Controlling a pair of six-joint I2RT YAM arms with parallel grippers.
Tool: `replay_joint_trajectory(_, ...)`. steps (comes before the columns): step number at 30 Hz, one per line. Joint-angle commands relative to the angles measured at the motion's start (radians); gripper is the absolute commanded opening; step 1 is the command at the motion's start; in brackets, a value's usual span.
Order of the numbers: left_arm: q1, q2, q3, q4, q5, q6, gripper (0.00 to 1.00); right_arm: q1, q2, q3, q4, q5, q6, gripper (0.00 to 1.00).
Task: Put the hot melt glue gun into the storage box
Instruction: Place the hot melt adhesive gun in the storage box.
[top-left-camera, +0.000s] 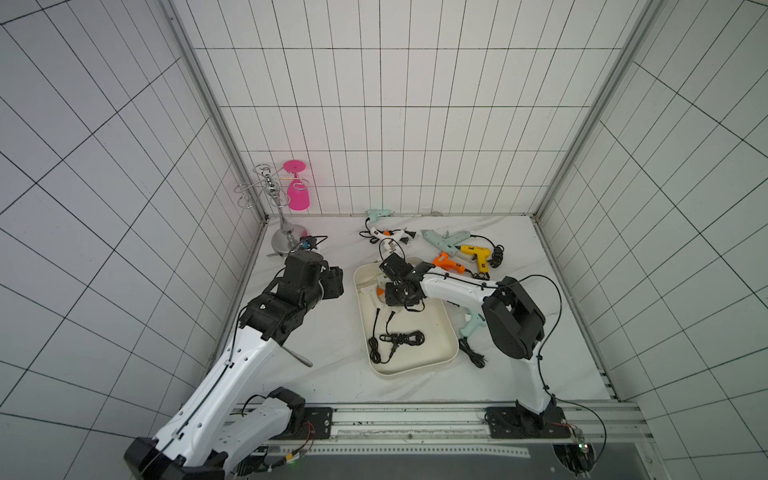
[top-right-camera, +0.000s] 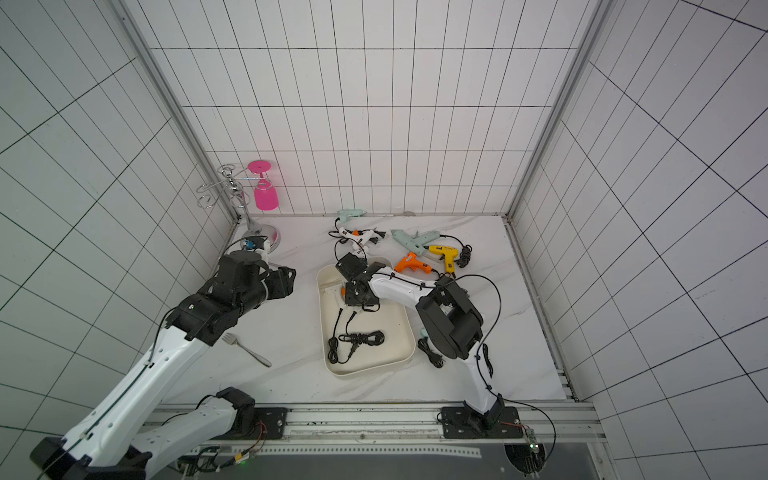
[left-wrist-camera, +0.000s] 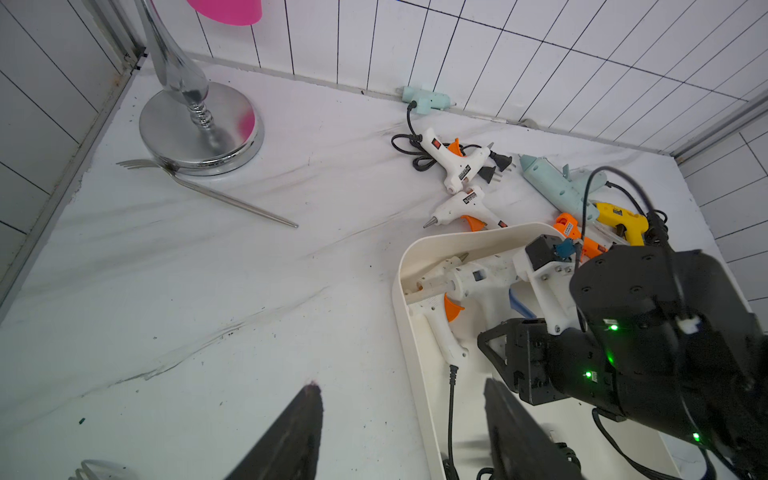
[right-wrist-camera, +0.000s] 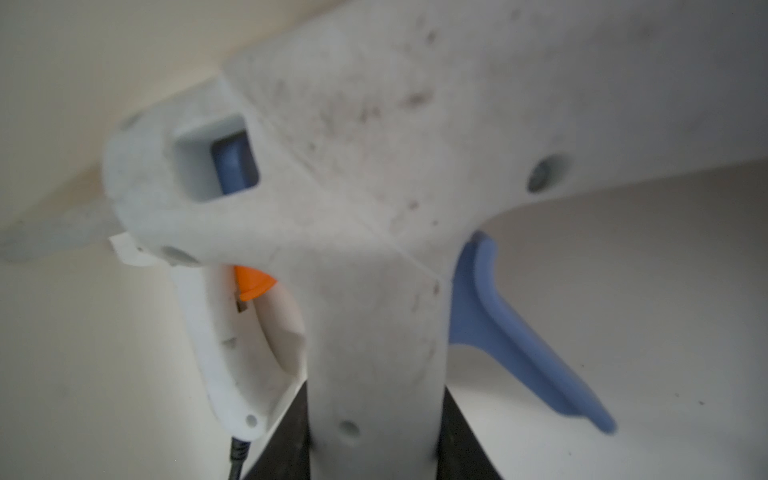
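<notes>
Glue gun: the blue-trigger glue gun (right-wrist-camera: 374, 208) is white and scuffed, and sits down inside the far end of the storage box (top-left-camera: 432, 328). I can't tell whether it rests on the floor of the box.
Right gripper: the right gripper (right-wrist-camera: 374, 419) is clamped on that gun's handle, with a dark finger pressed on either side.
Box neighbour: a white orange-trigger gun (left-wrist-camera: 440, 332) lies in the box right against the held one, tight to the box's left wall.
Box, near half: a bundle of black cords (top-left-camera: 399, 338) lies on the floor there, in sight in both top views.
Left gripper: the left gripper (left-wrist-camera: 401, 384) hovers over the table just left of the box. Its fingers (left-wrist-camera: 291, 432) are spread apart with nothing between them.
Behind the box: two white guns (left-wrist-camera: 453, 162), a large mint gun (left-wrist-camera: 557, 187), a yellow gun (left-wrist-camera: 623, 220) and an orange gun (left-wrist-camera: 569, 228) lie close together on the marble table (top-left-camera: 332, 386).
Back wall: a small mint gun (left-wrist-camera: 428, 99) lies against it.
Right of the box: another mint gun (top-left-camera: 471, 328) lies partly under the right arm.
Far left corner: a chrome glass stand (top-left-camera: 286, 241) has a pink glass (top-left-camera: 298, 195) hanging upside down on it and a fork (left-wrist-camera: 216, 195) touching its base.
Near the left arm: a second fork (top-right-camera: 249, 351) lies on the table.
</notes>
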Motion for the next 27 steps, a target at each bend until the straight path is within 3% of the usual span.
replay_joint_trajectory(1, 0.007, -0.015, -0.004, -0.005, 0.030, 0.069, 0.63, 0.033, 0.025, 0.005, -0.024, 0.058, 0.067, 0.03)
replay_joint_trajectory(6, 0.006, -0.041, -0.033, 0.012, 0.038, 0.091, 0.64, 0.039, 0.093, 0.069, -0.013, 0.086, 0.099, 0.04)
replay_joint_trajectory(7, 0.006, -0.046, -0.036, 0.015, 0.046, 0.093, 0.64, 0.035, 0.105, 0.079, -0.013, 0.092, 0.098, 0.10)
replay_joint_trajectory(9, 0.004, -0.053, -0.044, 0.020, 0.065, 0.094, 0.66, 0.022, 0.127, 0.110, -0.035, 0.078, 0.096, 0.41)
replay_joint_trajectory(12, 0.005, -0.055, -0.048, 0.023, 0.079, 0.097, 0.68, 0.017, 0.117, 0.136, -0.077, 0.072, 0.078, 0.67)
replay_joint_trajectory(19, 0.000, -0.037, -0.042, 0.047, 0.125, 0.106, 0.72, 0.025, -0.094, 0.116, -0.130, 0.114, 0.036, 0.86)
replay_joint_trajectory(23, -0.016, 0.018, -0.021, 0.081, 0.160, 0.115, 0.74, 0.008, -0.260, 0.090, -0.226, 0.164, -0.005, 0.89)
replay_joint_trajectory(27, -0.063, 0.089, 0.005, 0.123, 0.161, 0.101, 0.74, -0.080, -0.436, -0.020, -0.268, 0.149, -0.040, 0.88)
